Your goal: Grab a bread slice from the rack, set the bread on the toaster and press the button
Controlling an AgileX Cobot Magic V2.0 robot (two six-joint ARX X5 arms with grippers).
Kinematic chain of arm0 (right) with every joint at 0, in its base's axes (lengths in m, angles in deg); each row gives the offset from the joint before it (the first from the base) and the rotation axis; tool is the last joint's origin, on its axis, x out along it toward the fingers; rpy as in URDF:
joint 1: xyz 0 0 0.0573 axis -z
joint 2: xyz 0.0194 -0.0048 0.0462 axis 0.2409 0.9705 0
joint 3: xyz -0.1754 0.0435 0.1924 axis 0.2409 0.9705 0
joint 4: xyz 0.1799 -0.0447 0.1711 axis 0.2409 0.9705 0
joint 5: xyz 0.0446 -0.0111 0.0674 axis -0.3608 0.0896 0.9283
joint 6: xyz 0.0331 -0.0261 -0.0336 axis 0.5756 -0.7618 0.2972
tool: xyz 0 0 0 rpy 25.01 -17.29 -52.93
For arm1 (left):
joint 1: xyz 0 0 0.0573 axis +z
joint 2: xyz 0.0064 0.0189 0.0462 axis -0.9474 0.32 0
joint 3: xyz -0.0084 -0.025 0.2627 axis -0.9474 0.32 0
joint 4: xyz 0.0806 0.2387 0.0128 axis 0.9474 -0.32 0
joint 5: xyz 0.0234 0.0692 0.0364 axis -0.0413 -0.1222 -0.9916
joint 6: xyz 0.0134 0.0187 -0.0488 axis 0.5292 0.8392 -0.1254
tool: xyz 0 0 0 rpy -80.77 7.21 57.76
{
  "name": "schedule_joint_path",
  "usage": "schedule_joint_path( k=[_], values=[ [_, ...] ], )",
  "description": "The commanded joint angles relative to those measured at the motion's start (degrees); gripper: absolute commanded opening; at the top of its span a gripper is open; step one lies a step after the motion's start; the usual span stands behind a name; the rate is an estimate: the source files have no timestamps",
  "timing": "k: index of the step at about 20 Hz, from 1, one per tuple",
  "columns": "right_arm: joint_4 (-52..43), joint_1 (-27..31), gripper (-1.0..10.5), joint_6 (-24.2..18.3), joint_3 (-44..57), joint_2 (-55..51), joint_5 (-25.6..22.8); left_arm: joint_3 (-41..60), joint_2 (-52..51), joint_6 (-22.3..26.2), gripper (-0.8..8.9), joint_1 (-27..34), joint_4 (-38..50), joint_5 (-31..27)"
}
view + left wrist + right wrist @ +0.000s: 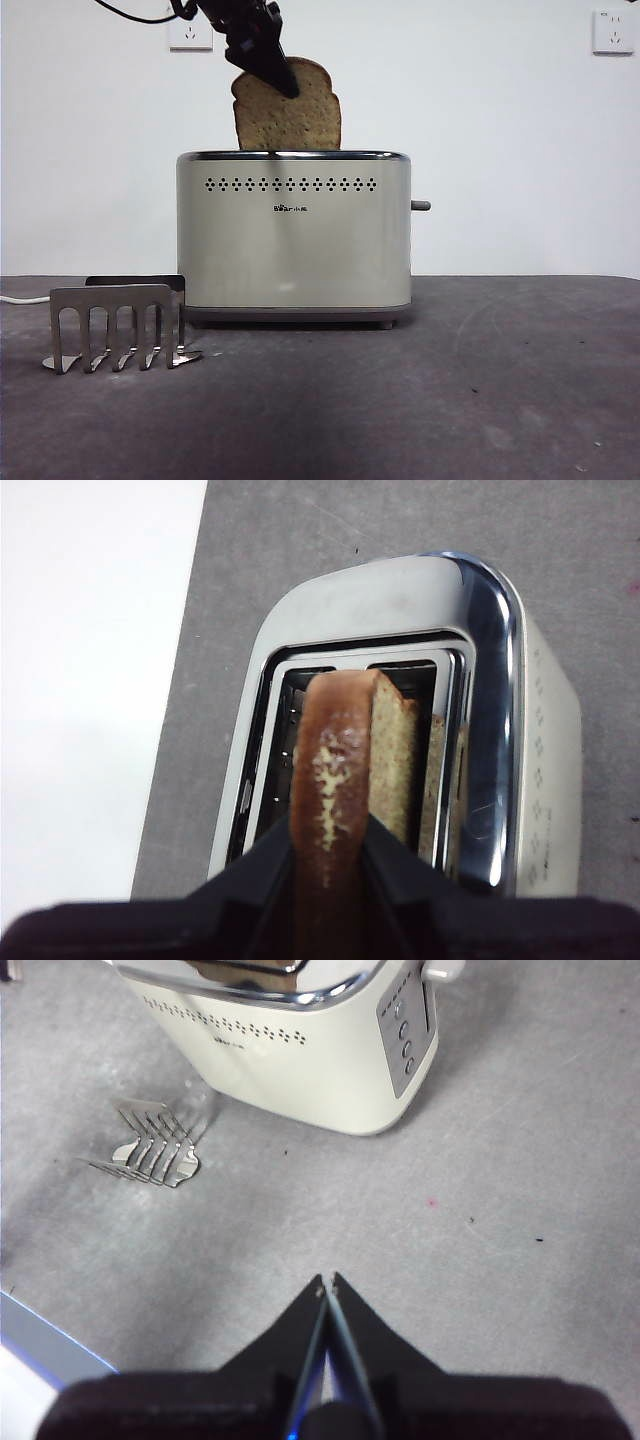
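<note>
My left gripper (272, 66) comes down from the top and is shut on the slice of bread (290, 118), a tan speckled slice with a dark crust. The slice stands upright with its lower part inside a slot of the cream toaster (293, 240). In the left wrist view the bread (340, 780) sits between my jaws, lowered into the toaster (420, 590) slot. The button (421, 205) sticks out from the toaster's right side; it also shows in the right wrist view (440, 970). The grey rack (118, 325) stands empty at the front left. My right gripper (327, 1282) is shut and empty, above the table away from the toaster (300, 1040).
A dark grey table top (480, 400) carries everything. A white wall with two sockets (190, 33) stands behind. A white cable (20, 299) lies at the far left. The rack (150, 1145) lies beside the toaster in the right wrist view.
</note>
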Motion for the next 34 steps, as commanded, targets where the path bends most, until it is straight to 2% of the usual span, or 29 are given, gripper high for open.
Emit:
schedule_joint_path(
  k=[1, 6, 7, 9, 10, 17, 19, 21, 26, 28, 34],
  values=[
    [-0.13, -0.15, -0.1, -0.48, -0.17, 0.63, 0.07, 1.14, 4.13, 0.46, -0.10, 0.57, -0.42, -0.85],
    [-0.48, -0.15, -0.1, -0.70, -0.17, 1.68, 0.07, 1.14, 5.18, -1.40, 0.09, 0.57, 1.14, -0.96],
    [-0.77, -0.13, -0.1, -0.70, -0.17, 2.08, 0.07, 1.14, 5.18, -2.25, 0.78, 0.55, 2.01, -0.96],
    [-1.79, -0.13, -0.1, -0.68, -0.17, 3.17, 0.07, 1.09, 4.83, -4.61, 3.17, 0.39, 2.84, -1.07],
    [-2.29, -0.13, -0.1, -0.68, -0.17, 3.76, 0.07, 1.09, 4.70, -5.70, 3.73, 0.22, 2.82, -1.09],
    [-11.30, -0.15, -0.1, 0.28, -0.17, 10.08, 0.15, -3.06, 2.19, -14.99, 3.83, 0.09, -0.42, -2.47],
    [-17.07, -0.13, -0.1, 2.25, -0.17, 12.28, 3.28, -5.14, 0.48, -17.97, 3.83, 0.09, -3.26, -2.40],
    [-25.53, -0.13, -0.1, 6.91, -0.17, 15.15, 7.54, -5.68, -2.56, -21.68, 3.83, 0.02, -5.01, -2.38],
    [-45.81, -0.15, -0.1, 19.71, -0.20, 24.83, 9.55, -5.68, -13.70, -34.45, 3.82, 0.02, -11.54, -1.49],
    [-51.89, -0.15, -0.1, 23.50, -0.22, 29.20, 12.15, -5.68, -18.05, -38.29, 3.82, 0.02, -13.86, 0.98],
    [-59.93, -0.15, -0.1, 28.39, -2.45, 39.69, 13.73, -5.68, -25.97, -43.60, 3.82, 0.02, -16.85, 6.80]
  ],
)
